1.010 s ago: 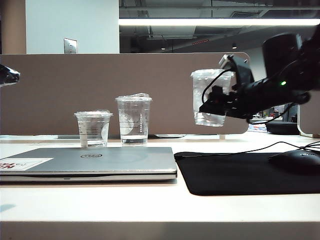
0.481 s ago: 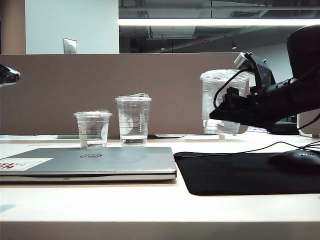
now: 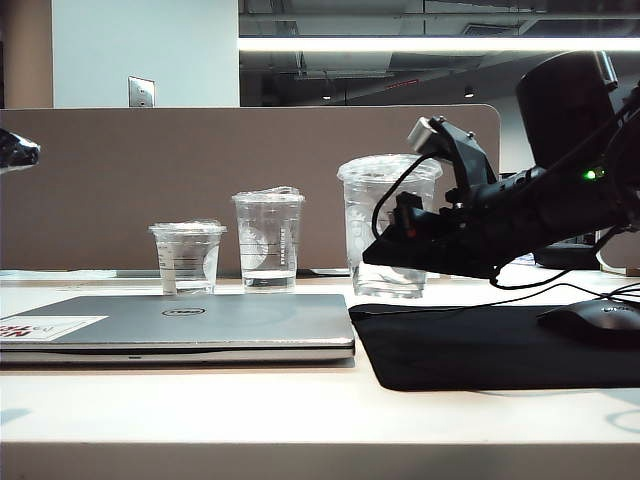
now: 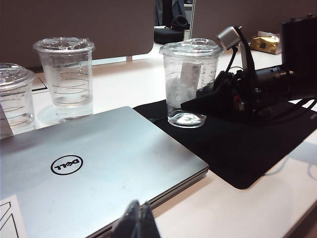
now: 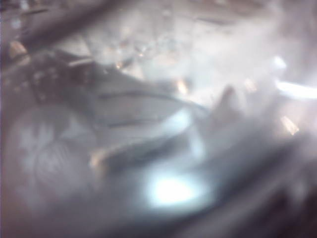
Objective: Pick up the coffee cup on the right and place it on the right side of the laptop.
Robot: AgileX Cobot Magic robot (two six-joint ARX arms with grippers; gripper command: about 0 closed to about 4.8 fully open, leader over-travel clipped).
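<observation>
Exterior view, right claw point(image 3: 400, 245) clamped on coffee cup point(image 3: 384, 215), beside laptop point(image 3: 190, 325), left claw point(image 4: 134, 220) pinched closed

Clear lidded coffee cup point(image 3: 385, 225) upright, just right of closed silver laptop point(image 3: 200, 325).

The laptop point(image 4: 89, 168) lid bears a round "DELL" logo. The lettered cup point(image 3: 267, 240) carries white vertical lettering, too small to read with certainty.
</observation>
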